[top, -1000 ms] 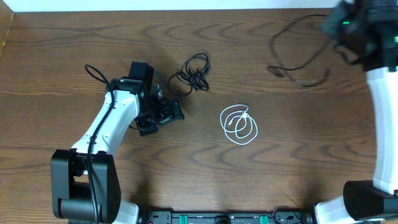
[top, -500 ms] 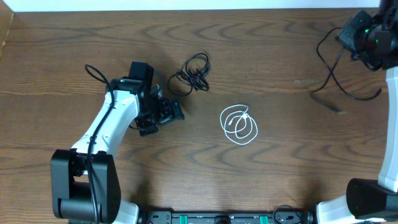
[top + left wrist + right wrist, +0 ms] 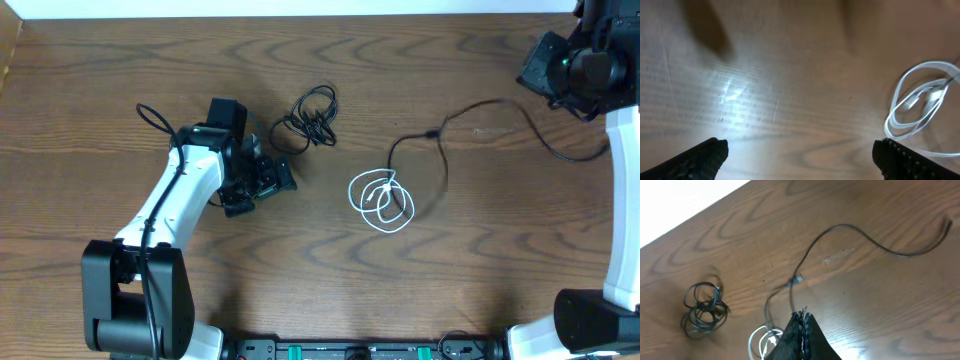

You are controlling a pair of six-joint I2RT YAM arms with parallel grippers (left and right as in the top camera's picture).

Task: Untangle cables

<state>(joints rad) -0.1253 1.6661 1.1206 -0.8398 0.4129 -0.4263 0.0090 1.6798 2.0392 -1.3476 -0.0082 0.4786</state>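
**Overhead view.** A table (image 3: 480, 260) of dark brown wood, its wavy grain running lengthwise, fills nearly the whole field. A narrow white strip (image 3: 300, 8) borders its far edge; whether this is wall or floor cannot be told.

**Left wrist view.** Ahead of the left jaws, toward their left side, the tabletop carries a bright patch of reflected light (image 3: 735, 95). Farther ahead lies a dark, blurred shadow (image 3: 710, 25).

**Right wrist view.** Well ahead of the right jaws and to their left, a white surface (image 3: 675, 205) meets the table's edge on a slant.

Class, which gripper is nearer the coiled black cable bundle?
Left. The left gripper sits open, close below-left of the bundle in the overhead view; the right gripper is far off to its right.
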